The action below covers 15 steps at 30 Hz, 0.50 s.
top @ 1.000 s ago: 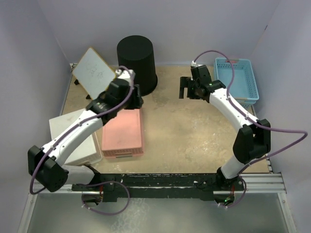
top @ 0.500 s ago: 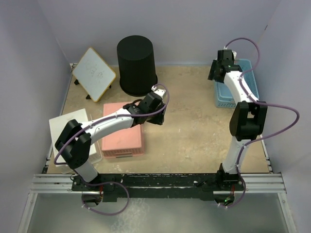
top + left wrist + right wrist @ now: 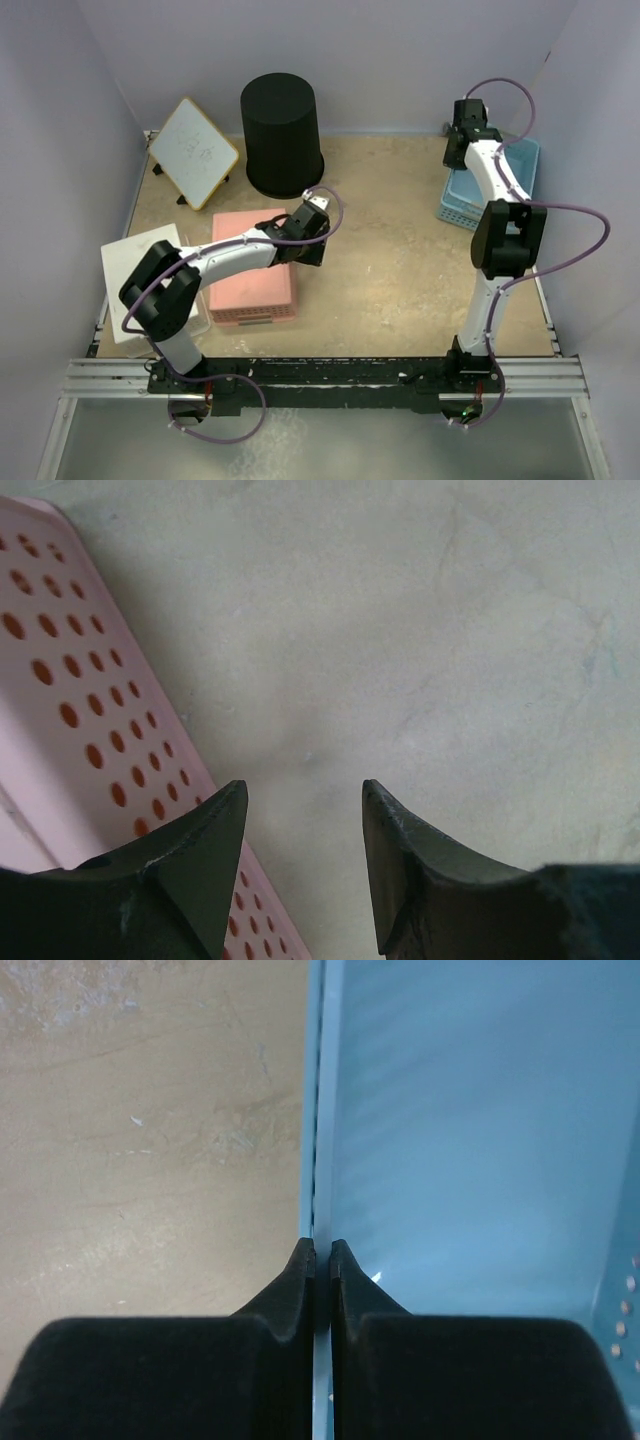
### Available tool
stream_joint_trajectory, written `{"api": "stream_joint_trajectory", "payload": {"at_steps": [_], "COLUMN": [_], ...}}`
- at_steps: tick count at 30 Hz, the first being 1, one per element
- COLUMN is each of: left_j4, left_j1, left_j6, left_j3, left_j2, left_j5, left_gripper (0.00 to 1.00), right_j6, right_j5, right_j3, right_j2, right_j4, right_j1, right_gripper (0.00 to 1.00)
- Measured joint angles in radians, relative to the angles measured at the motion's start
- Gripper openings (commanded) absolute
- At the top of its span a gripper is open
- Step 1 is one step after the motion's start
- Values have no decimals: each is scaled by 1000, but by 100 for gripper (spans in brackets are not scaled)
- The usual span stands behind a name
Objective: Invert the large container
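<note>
Left gripper (image 3: 303,800), bottom centre of its wrist view, hangs half-open and empty over bare table (image 3: 450,630), just beside the edge of the pink basket (image 3: 70,670). Farther back, at the upper right of the overhead frame, my right gripper (image 3: 320,1252) is pinched tight on a thin wall of the blue basket (image 3: 450,1120), with table on one side of the wall and basket floor on the other. Farthest of all, upper left of centre overhead, the bin (image 3: 282,135) stands alone by the back wall, well apart from both grippers and touched by neither.

I read the bin as already turned. Its wider end is on the table and the end facing up looks flat and closed, though black on black leaves that short of certain. If so, the flip is done and what is in hand is a side matter at the blue basket. The next move, as I judge it, calls for letting that wall go without dragging the basket, then drawing both arms clear. Should the bin prove mouth-up after all, it would want a gripper on each side of the rim, being too wide for one alone.

Count: one bin, one pink basket, one blue basket that I can tell apart (a second nested beneath cannot be ruled out), one whiteboard (image 3: 195,150) leaning at upper left, one white box (image 3: 125,260) at left, two arms.
</note>
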Motion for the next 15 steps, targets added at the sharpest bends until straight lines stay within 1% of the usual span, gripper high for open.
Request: {"api": "stream_joint_trajectory", "payload": {"at_steps": [3,8,15], "left_j4": [3,4,-1], "left_j1": [38,107,119], "left_j6": [0,0,0], "left_j3": [-3,-3,5], "left_j2": [0,-7,-18], "left_j5": [3,8,29], "left_gripper": [47,47,47], "right_j6": [-10,-30,-75], "right_j5": [2,-13,-21], "right_j3": [0,28,101], "right_j2": [-39,-156,-297], "right_j4": [-29,-56,-27], "right_j1": [-3,-8,-6], "right_gripper": [0,0,0]}}
